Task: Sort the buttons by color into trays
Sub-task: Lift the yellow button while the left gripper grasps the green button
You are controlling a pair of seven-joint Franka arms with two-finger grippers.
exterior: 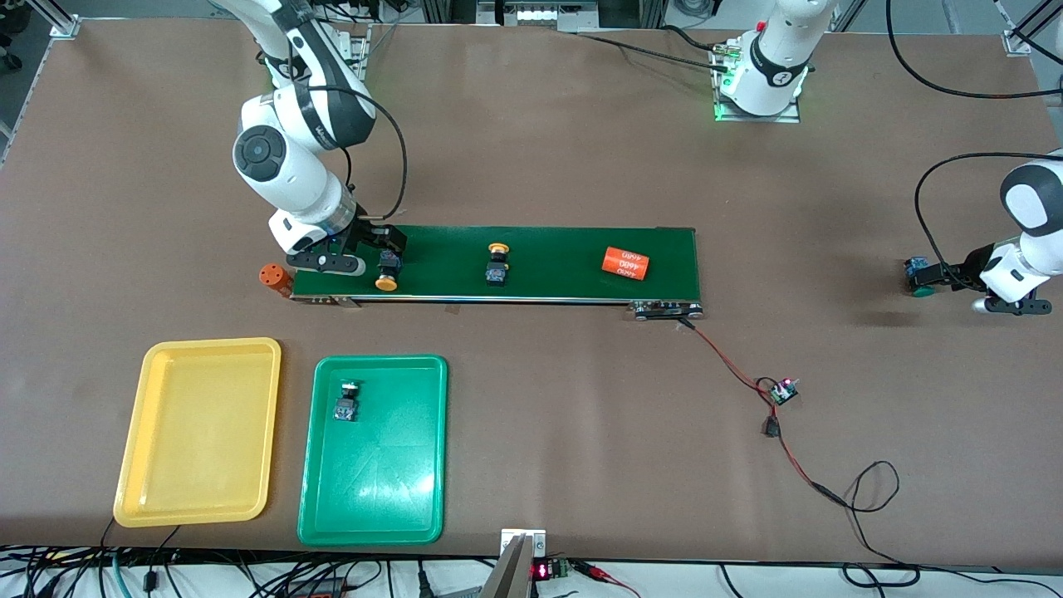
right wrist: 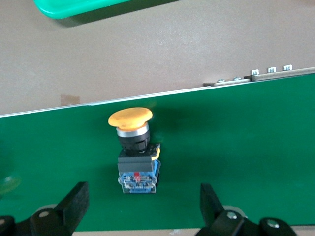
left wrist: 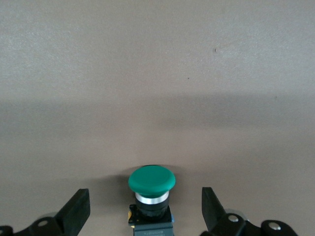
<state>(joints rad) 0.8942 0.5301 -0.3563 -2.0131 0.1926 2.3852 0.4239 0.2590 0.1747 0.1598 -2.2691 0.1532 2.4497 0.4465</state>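
here the right gripper [exterior: 378,249] hangs with jaws spread, unclamped, around a yellow button [right wrist: 133,147] on the conveyor belt [exterior: 565,266]. the left gripper [left wrist: 145,211] likewise straddles a green button [left wrist: 151,196] on the table [exterior: 581,399], jaws wide; another green button [exterior: 346,402] lies in the green tray [exterior: 332,515].

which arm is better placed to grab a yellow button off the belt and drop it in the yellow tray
The right arm. Its right gripper is open around the yellow button on the conveyor belt, at the end closest to the yellow tray. The left gripper is off the belt, open around a green button.
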